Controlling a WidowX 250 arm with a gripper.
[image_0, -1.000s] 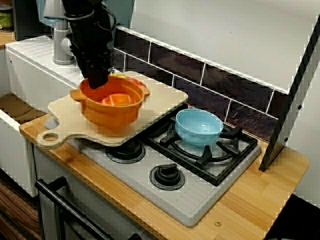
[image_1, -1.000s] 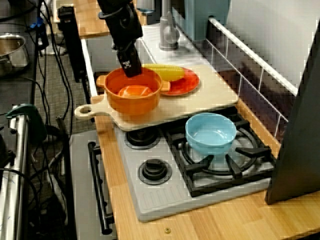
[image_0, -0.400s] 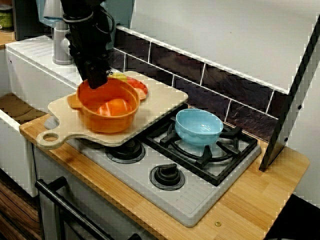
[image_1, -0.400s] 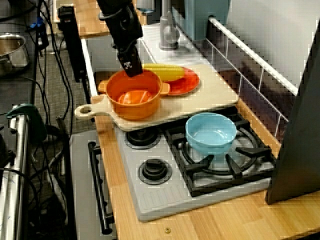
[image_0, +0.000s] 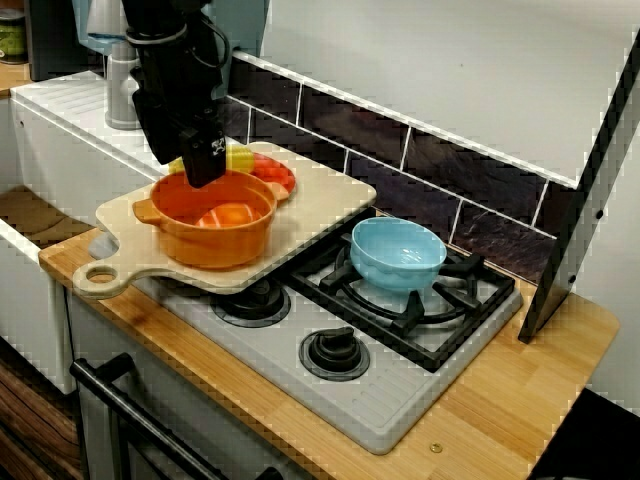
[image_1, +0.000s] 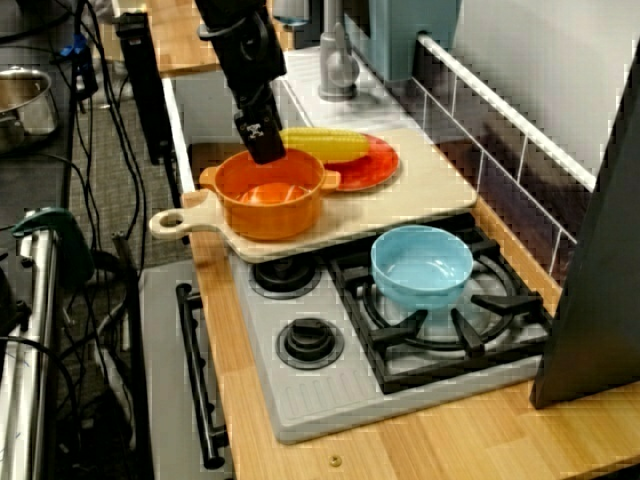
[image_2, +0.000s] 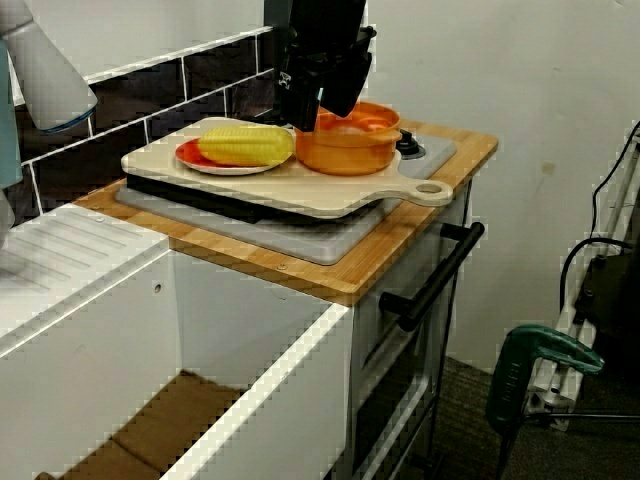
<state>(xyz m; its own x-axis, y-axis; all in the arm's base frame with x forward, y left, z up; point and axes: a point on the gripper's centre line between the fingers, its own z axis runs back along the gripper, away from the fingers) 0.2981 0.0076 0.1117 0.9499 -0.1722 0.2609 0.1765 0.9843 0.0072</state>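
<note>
Front view: high, near, facing tiles (image_0: 430, 160) | end view: high, looking along counter (image_1: 480, 440) | view from sink (image_2: 240, 320): low, farther, perhaps near counter height | all share board (image_0: 320, 195), my gripper (image_0: 205, 172).

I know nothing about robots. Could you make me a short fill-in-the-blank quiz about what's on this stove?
The robot's hand is at the rim of the orange ____.
That vessel stands on a wooden cutting ____.
The bowl sitting on the stove is ____ in colour.
The red plate carries a yellow cob of ____.
Missing words: pot; board; blue; corn.
</note>
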